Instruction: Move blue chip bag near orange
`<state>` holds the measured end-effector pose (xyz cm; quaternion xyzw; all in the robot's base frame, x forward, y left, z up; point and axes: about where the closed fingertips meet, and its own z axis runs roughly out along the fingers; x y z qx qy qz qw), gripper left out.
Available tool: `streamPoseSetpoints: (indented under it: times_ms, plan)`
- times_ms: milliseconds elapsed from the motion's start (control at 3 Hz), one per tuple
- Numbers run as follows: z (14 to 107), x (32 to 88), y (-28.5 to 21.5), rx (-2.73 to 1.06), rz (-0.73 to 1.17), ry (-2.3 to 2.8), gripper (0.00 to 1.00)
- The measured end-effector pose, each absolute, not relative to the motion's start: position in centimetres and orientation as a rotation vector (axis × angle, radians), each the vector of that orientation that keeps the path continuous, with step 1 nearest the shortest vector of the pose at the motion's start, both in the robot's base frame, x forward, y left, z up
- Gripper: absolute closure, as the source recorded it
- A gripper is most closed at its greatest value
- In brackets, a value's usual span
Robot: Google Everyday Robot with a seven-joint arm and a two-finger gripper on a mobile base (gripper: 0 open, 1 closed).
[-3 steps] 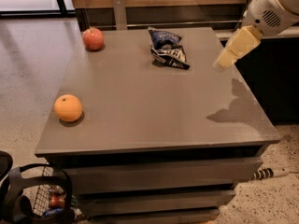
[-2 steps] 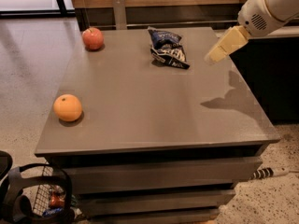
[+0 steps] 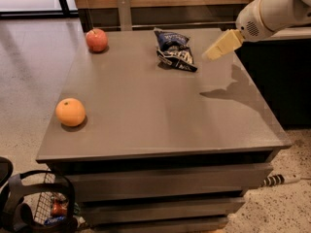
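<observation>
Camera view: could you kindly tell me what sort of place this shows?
Probably an office break area or test space: a grey cabinet table carries a blue chip bag, orange and apple, on a speckled floor. The pincer hovers close beside the bag.

**End effector [image 3: 211, 55] beside blue chip bag [image 3: 175, 50]**

The end effector hovers just right of the blue chip bag at the desk's [image 3: 155, 120] far side. The orange [image 3: 70, 111] sits near left, well apart; an apple [image 3: 96, 40] far left

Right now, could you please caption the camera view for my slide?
The tool hovers beside the blue chip bag; the orange sits far across the table.
</observation>
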<state>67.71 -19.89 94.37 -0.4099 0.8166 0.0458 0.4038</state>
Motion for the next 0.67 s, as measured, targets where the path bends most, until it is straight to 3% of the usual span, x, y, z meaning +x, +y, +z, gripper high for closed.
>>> streamPoseSetpoints:
  times_ms: [667]
  plan:
    - [93.6,68.9,-19.5,-1.023,0.150,2.058,0.00]
